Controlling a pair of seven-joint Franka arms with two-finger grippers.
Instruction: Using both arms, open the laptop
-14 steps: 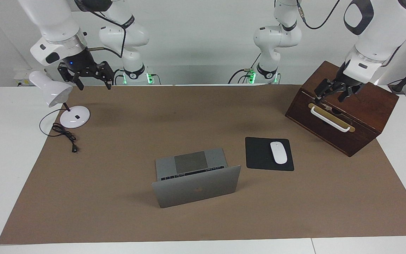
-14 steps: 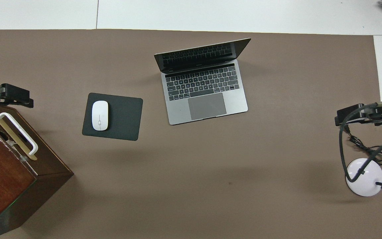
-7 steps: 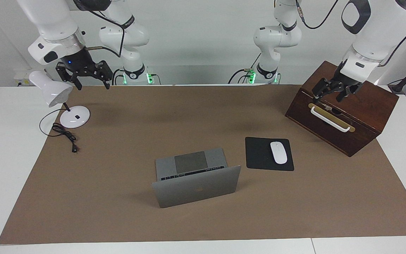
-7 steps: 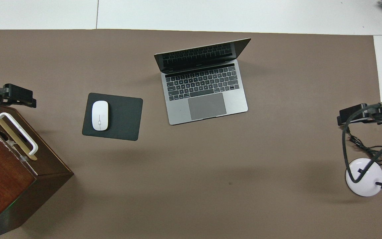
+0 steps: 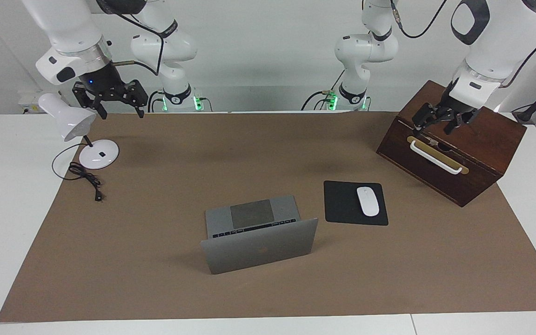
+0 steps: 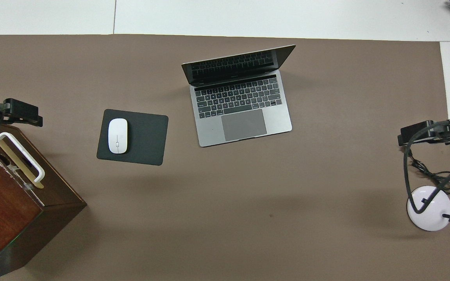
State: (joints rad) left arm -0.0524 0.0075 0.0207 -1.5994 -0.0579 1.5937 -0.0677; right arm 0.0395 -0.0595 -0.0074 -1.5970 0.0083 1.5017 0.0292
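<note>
You have in front of you a white table [image 5: 7, 209] against a pale, plain wall, and most of its top is covered by a large brown mat [image 5: 156, 186] with a flat, matte, paper-like surface. The laptop [image 5: 258, 232] stands near the middle of this mat, closer to the edge away from the robots; it is thin, silver-grey metal with sharp straight edges, its lid is raised, and you can see the dark keys and the smooth trackpad on its deck. Just beside it, toward the left arm's end, lies a black rectangular mouse pad [image 5: 342, 204] with rounded corners, and a glossy white oval mouse [image 5: 367, 201] rests on it. Nearer to the robots, at the left arm's end, sits a dark wooden box [image 5: 482, 149] with polished grain, a slanted top and a white bar handle [image 5: 435, 157] on a brass-coloured plate. The left gripper [image 5: 438, 126] hangs over this box, just above the handle, and its jaws stand apart, holding nothing. At the right arm's end you find a white desk lamp [image 5: 70, 118] with a cone shade, a round shiny base and a thin black cable [image 5: 84, 177] curled on the mat. The right gripper [image 5: 121, 110] hangs in the air near the lamp shade, over the mat's edge, and its fingers are spread apart, also empty.
</note>
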